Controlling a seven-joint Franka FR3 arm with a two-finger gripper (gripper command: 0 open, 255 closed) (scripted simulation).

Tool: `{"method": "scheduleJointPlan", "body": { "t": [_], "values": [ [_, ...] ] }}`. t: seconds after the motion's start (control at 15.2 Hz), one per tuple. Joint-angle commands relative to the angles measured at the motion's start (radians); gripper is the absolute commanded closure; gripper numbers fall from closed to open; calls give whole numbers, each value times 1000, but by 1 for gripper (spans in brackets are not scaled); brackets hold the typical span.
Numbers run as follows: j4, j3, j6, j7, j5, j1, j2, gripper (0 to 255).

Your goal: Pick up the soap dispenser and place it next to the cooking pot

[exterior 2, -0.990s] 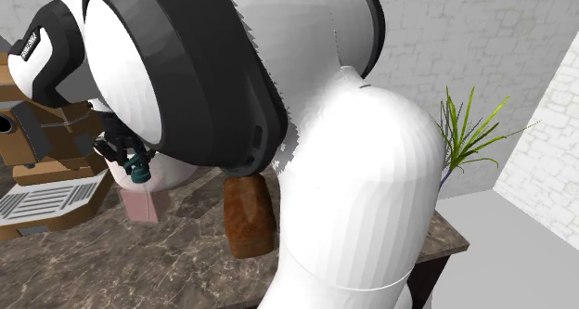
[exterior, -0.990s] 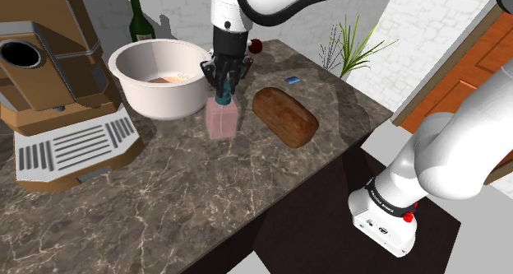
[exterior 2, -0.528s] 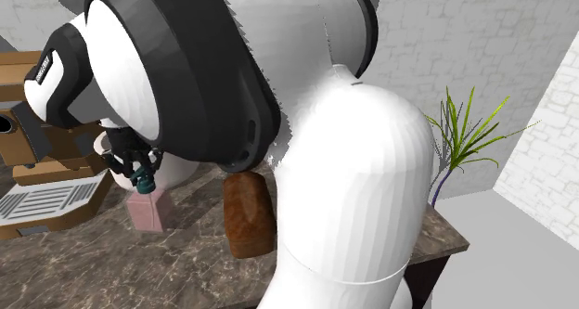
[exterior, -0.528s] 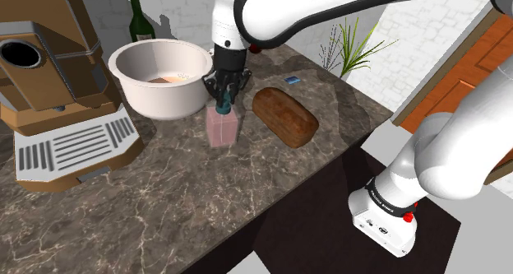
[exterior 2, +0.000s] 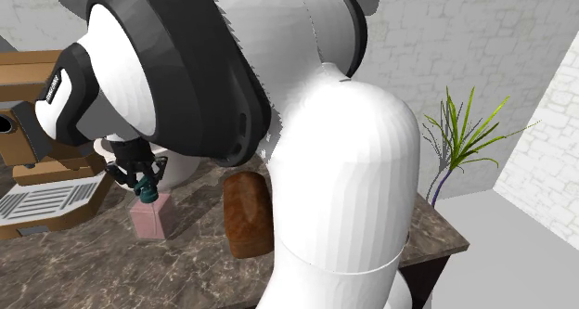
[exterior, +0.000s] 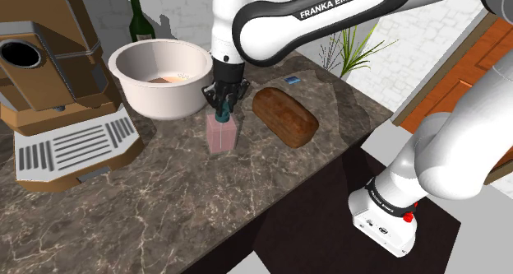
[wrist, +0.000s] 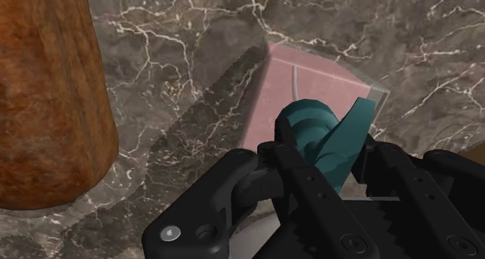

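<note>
The soap dispenser [exterior: 220,136] has a pink square body and a teal pump head. My gripper [exterior: 223,109] is shut on that pump head from above. The bottle hangs upright with its base at the dark marble counter [exterior: 181,198]; I cannot tell whether it touches. It is just in front of the big white cooking pot [exterior: 160,76], a short gap apart. The second exterior view shows the gripper [exterior 2: 142,185] over the pink body [exterior 2: 149,218]. In the wrist view the gripper [wrist: 322,172] clasps the teal pump [wrist: 311,134] above the pink body [wrist: 311,82].
A brown bread loaf [exterior: 284,114] lies on the dispenser's other side, away from the pot. A brown coffee machine [exterior: 49,75] with a grey drip tray stands at the shoulder view's left. A green bottle [exterior: 136,19], a small red fruit [exterior: 256,44] and a plant [exterior: 349,42] are at the back.
The gripper has come down with the soap dispenser and shifted slightly toward the counter's front, away from the pot's rim. The grip on the pump is unchanged.
</note>
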Motion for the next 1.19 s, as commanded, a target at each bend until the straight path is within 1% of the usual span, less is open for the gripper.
{"method": "scheduleJointPlan", "body": {
  "t": [0.0, 0.26, 0.33, 0.66, 0.92, 1.12],
  "values": [
    [0, 0, 2, 0, 0, 0, 1, 255],
    [0, 0, 2, 0, 0, 0, 1, 255],
    [0, 0, 2, 0, 0, 0, 1, 0],
    [0, 0, 2, 0, 0, 0, 1, 0],
    [74, -3, -121, -10, 13, -4, -49, 0],
    [74, -3, -121, -10, 13, -4, -49, 0]
  ]
}}
